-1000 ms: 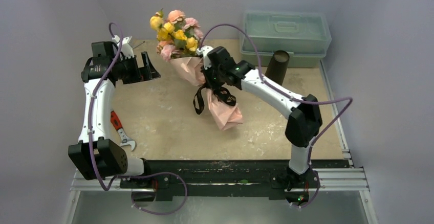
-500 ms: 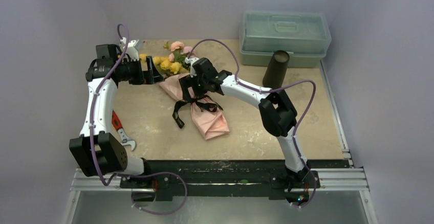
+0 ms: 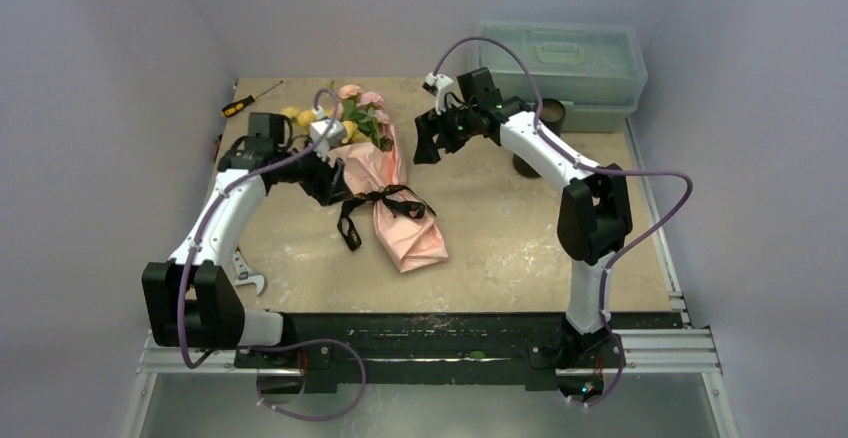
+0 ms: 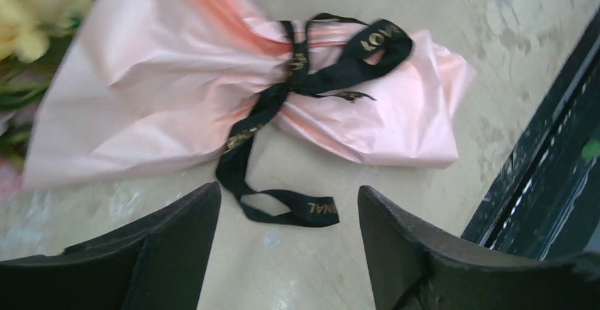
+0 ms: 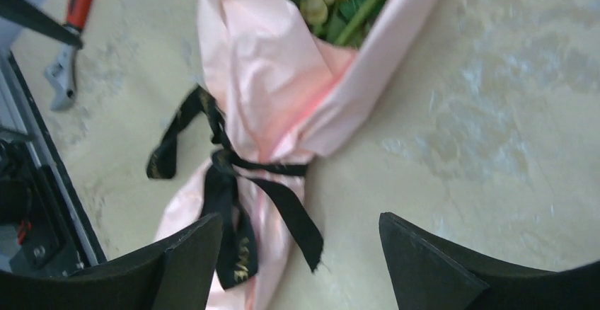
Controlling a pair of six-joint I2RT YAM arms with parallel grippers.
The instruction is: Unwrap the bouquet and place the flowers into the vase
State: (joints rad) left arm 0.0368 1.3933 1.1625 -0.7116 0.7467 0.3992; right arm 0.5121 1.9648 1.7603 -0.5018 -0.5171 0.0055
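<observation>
1. Left jaws: these are standing wide apart and are gripping nothing. In the left wrist view, only bare tabletop [image 4: 523, 13] and the loose tail of the black ribbon [image 4: 296, 62] are showing between them. They are hovering well above the tabletop, near the tied waist of the bouquet [image 3: 392, 203], at centre left of the overhead frame.

2. Right jaws: these are also gaping wide and are carrying nothing. They are hovering at upper centre of the overhead frame, apart from the bouquet.

3. Bouquet: it is lying flat on the tabletop. The flowers [image 3: 352, 113] are pointing toward the upper left and the folded foot of the pink paper [image 3: 410, 243] toward lower centre. The ribbon is binding the paper in a knot, and the paper is enclosing the stems.

4. Vase [image 3: 550, 115]: it is standing upright at upper right of centre, partly hidden behind the right arm [image 3: 540, 148] and just in front of the translucent lidded box [image 3: 560, 53]. No stem is showing in it.

5. Progress: the task appears to be sitting at its outset. The ribbon is not yet undone, the paper is not yet opened, and every flower is waiting to be transferred to the vase.
</observation>
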